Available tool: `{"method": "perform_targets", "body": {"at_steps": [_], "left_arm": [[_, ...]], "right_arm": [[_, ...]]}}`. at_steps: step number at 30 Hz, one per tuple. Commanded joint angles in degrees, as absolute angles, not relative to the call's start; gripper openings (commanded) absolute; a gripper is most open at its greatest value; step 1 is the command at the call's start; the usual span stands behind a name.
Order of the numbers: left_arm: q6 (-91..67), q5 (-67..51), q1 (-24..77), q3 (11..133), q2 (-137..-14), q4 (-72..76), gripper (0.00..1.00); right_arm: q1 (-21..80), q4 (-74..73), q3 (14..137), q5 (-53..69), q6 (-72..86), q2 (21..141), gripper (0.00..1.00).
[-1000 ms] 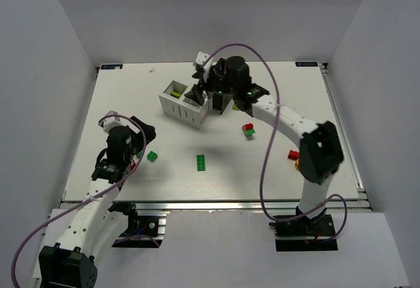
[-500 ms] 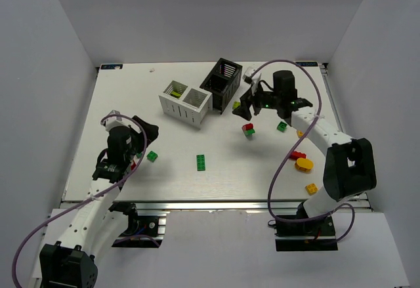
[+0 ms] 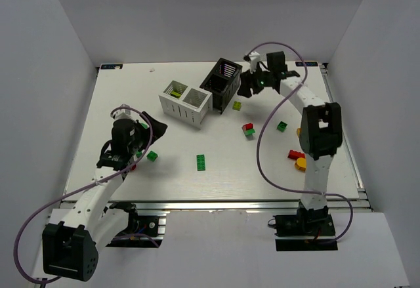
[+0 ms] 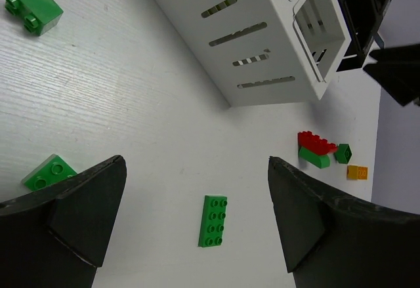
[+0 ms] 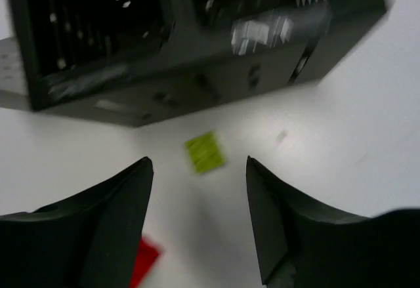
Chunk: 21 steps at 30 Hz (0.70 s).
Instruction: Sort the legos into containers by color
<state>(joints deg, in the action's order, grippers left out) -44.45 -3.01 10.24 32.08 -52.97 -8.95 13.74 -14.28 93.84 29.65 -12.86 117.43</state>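
Right gripper, jaws apart, near lime lego beside black container

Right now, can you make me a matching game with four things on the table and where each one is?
Things:
1. lime brick
2. long green brick
3. red brick
4. white container

Places:
A. touching a small green brick
B. holding a lime piece in one compartment
C. on the table beside the black container
D. alone, closest of these to the near edge

Pairs: 1-C, 2-D, 3-A, 4-B
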Motion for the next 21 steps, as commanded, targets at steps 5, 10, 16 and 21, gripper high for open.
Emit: {"method": "perform_targets", "body": {"at_steps": [5,10,16,21], "left_arm": [[-45.9,-0.8,10.1,34.6,-51.3,-12.7,0.98],[-45.7,-0.8,10.0,35.2,-53.0,-12.9,0.98],[-45.4,-0.8,10.0,35.6,-54.3,-12.7,0.98],[-45.2,-0.8,10.0,35.5,-54.4,-13.0,0.98]], "right_arm": [[13.6,-35.5,110.8,38.8,-58.0,128.0,0.59],[13.6,-30.2,105.3,41.7,-61.4,126.9,0.61],[13.8,-25.6,103.2,42.3,-60.8,128.1,0.63],[14.1,-25.7,105.5,41.6,-61.1,130.9,0.63]]}}
